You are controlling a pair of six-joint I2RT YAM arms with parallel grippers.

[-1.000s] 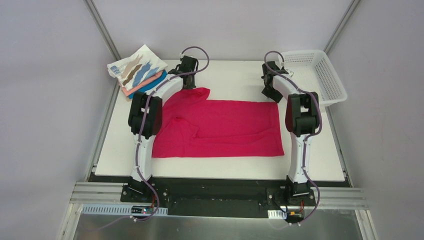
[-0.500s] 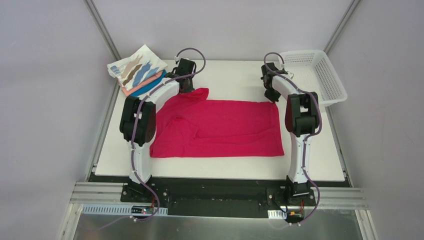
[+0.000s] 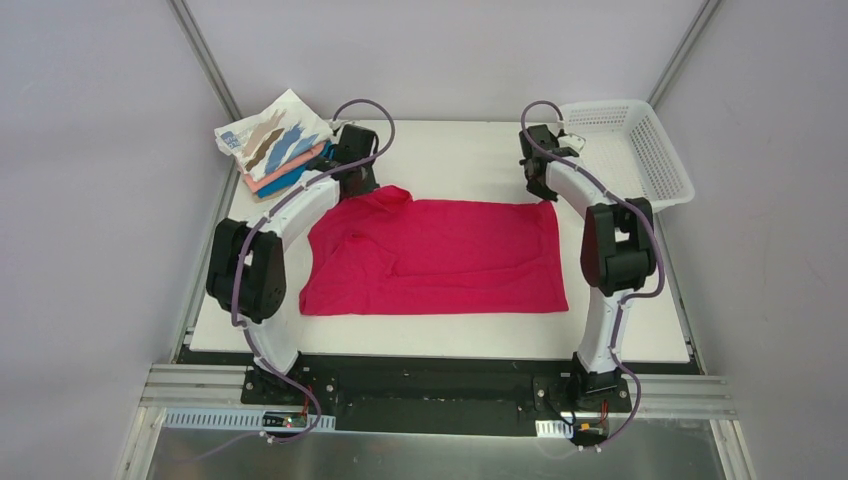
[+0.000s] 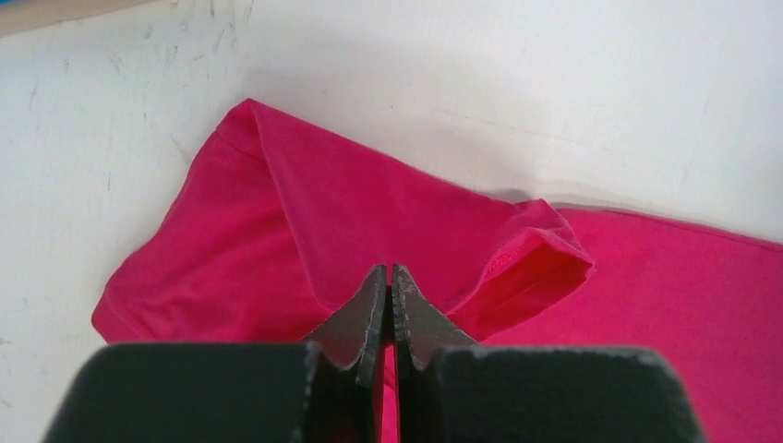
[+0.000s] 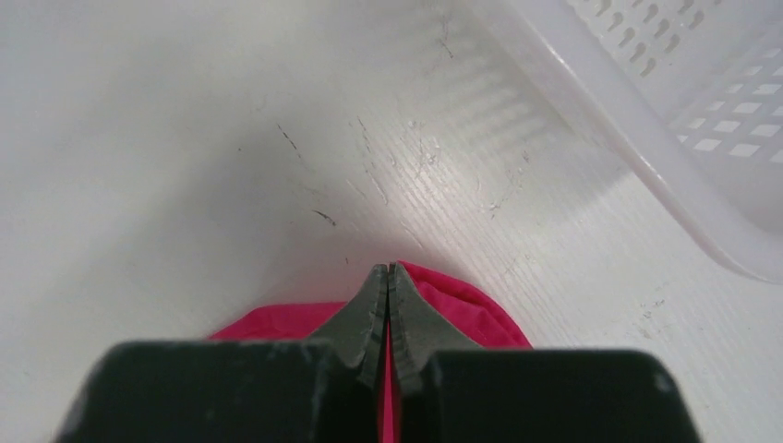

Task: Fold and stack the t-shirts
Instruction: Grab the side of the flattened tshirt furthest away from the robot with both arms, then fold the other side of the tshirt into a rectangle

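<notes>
The crimson t-shirt (image 3: 440,255) is lying across the table's (image 3: 450,150) middle, the left fingers (image 4: 365,318) shut and empty above its far-left part and the right fingers (image 5: 365,318) pinching its far-right corner. Folded t-shirts (image 3: 275,145) are sitting at the far-left table corner.

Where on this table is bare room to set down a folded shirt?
Free: the table strip behind the crimson t-shirt, between left gripper and right gripper, and the near strip before it. Crowded: far-left corner with the folded t-shirt stack, far-right by the white mesh basket.
</notes>
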